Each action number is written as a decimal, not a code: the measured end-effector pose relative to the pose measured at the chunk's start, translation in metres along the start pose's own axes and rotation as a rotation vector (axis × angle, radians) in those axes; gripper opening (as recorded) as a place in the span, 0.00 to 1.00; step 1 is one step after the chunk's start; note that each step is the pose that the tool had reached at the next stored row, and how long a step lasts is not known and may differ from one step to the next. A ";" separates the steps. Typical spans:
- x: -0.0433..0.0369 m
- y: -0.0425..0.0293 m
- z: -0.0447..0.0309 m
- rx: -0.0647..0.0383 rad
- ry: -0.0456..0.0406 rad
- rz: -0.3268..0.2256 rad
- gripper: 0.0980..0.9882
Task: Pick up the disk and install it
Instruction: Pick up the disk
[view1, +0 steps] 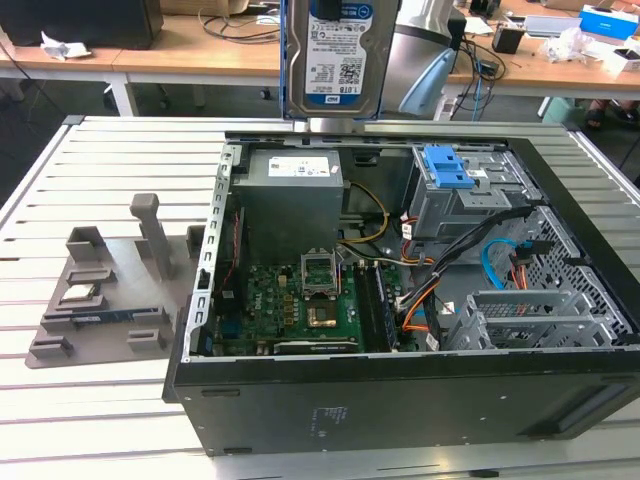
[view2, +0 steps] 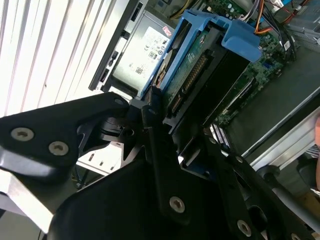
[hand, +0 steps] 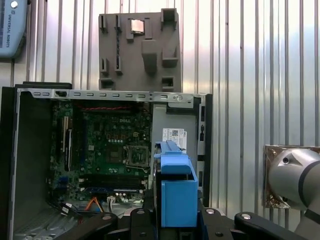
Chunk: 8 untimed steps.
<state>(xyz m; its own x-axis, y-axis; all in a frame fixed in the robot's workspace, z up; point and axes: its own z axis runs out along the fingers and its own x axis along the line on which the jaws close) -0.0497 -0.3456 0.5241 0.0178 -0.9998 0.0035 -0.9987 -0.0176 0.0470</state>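
The disk (view1: 335, 55), silver with a white-and-blue label, hangs upright in the air above the back edge of the open computer case (view1: 400, 400). In the second wrist view its green circuit-board side (view2: 200, 65) and blue bracket (view2: 240, 37) stick out from between the black fingers (view2: 155, 150). My gripper (view2: 187, 145) is shut on the disk. In the first wrist view the bracket's blue end (hand: 177, 195) rises from the gripper (hand: 177, 225), with the case's motherboard (hand: 115, 150) below it.
Inside the case sit a grey drive cage with a blue latch (view1: 455, 170), a power supply (view1: 290, 190) and loose cables (view1: 500, 265). A grey fixture plate (view1: 110, 290) holding a small square chip (view1: 78, 293) lies at the exterior view's left on the slatted table.
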 end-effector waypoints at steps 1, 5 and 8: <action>0.0006 0.0000 0.0000 0.000 0.0001 0.000 0.30; 0.0047 0.0001 0.0004 0.000 0.0001 0.000 0.30; 0.0079 0.0001 0.0007 0.000 0.0001 0.000 0.30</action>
<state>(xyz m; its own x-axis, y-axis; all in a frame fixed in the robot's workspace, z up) -0.0498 -0.3535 0.5235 0.0177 -0.9998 0.0036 -0.9987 -0.0175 0.0470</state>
